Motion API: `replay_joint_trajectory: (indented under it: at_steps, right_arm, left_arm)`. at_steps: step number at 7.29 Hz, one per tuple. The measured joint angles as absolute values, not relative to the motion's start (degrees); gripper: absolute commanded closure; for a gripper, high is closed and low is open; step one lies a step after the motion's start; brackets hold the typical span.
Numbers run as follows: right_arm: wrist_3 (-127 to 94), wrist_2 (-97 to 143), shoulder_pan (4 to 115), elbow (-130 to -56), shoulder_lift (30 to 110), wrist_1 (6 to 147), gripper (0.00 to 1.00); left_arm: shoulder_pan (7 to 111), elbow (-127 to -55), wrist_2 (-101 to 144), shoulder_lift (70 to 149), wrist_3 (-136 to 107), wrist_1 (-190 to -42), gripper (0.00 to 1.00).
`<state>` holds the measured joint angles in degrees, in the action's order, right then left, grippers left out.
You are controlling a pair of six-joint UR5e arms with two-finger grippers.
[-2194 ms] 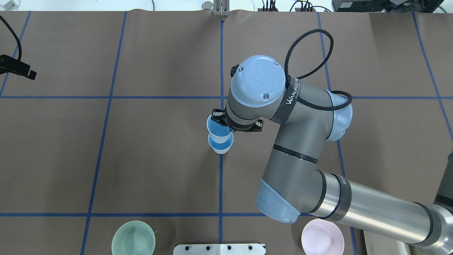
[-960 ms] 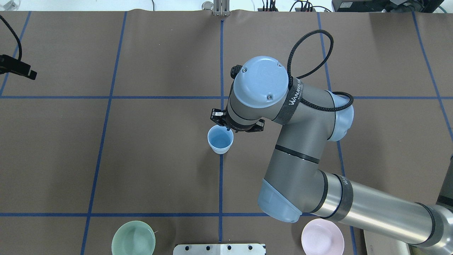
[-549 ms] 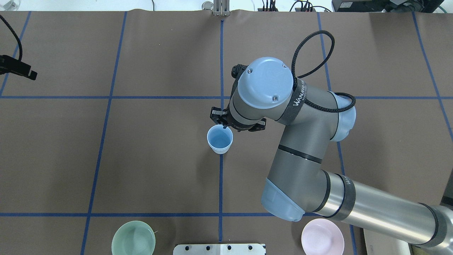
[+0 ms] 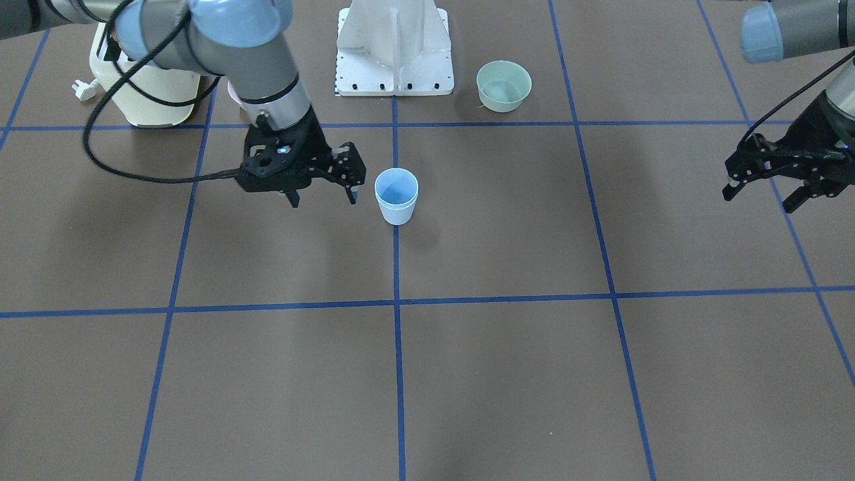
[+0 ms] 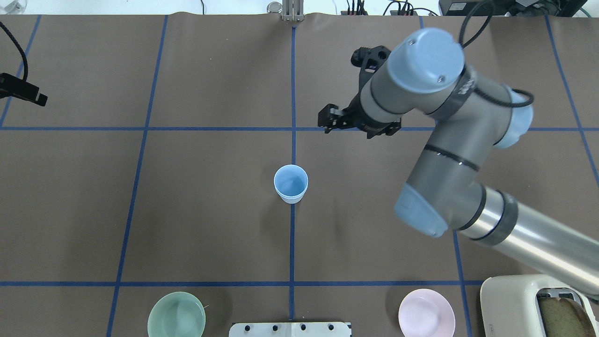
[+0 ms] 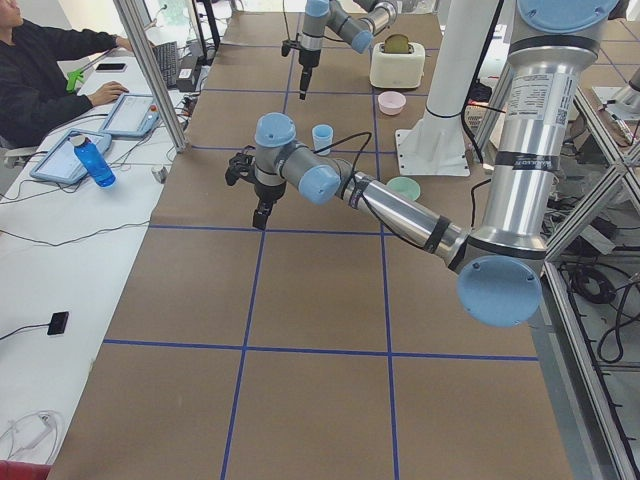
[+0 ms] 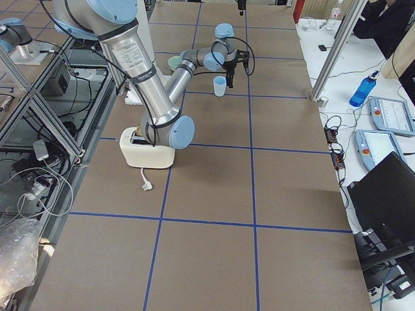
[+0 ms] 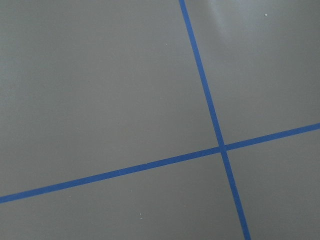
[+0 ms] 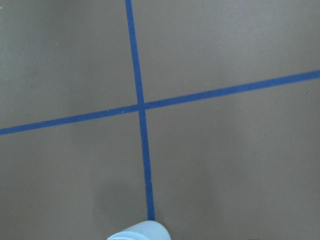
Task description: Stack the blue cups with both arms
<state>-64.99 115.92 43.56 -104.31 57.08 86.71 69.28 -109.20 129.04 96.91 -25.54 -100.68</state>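
Note:
The two blue cups (image 5: 290, 183) stand nested as one upright stack on the centre blue line; the stack also shows in the front-facing view (image 4: 396, 194), and its rim shows at the bottom edge of the right wrist view (image 9: 140, 232). My right gripper (image 4: 322, 199) is open and empty. It hangs above the table beside the stack without touching it, and in the overhead view (image 5: 358, 127) it sits a little to the right of the stack. My left gripper (image 4: 758, 202) is open and empty, far off at the table's left side.
A green bowl (image 5: 176, 320) and a pink bowl (image 5: 426, 318) sit at the near edge on either side of the white base plate (image 5: 290, 329). A toaster (image 5: 538, 304) holding bread stands at the near right corner. An operator sits at a side desk.
The right gripper lowered the held cup into the standing cup, let go of it, then moved a little away from the stack. The left gripper stayed put.

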Motion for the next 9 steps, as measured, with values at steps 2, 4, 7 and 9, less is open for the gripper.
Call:
replay_joint_trajectory:
  at_steps: [2,4,7,9]
  right_arm:
    - [-52.31,126.25,55.48,-104.52,63.55,86.55,0.0]
    - [-36.63,128.29,65.08,-103.77,71.95,86.43,0.0]
    - [-19.65,129.96,77.14,-100.38,78.8,86.77,0.0]
    - [-16.89,131.05,80.45,-99.33,80.16,87.06,0.0]
  left_arm:
    - [71.48,-108.24,129.16,95.63,-21.04,-100.68,0.02]
    - [75.05,-105.79,131.81,95.0,-15.56,-100.37,0.02]
    - [78.33,-102.99,133.85,94.52,-11.43,-100.08,0.02]
    - [78.78,-102.81,133.94,94.01,-10.99,-100.27,0.02]
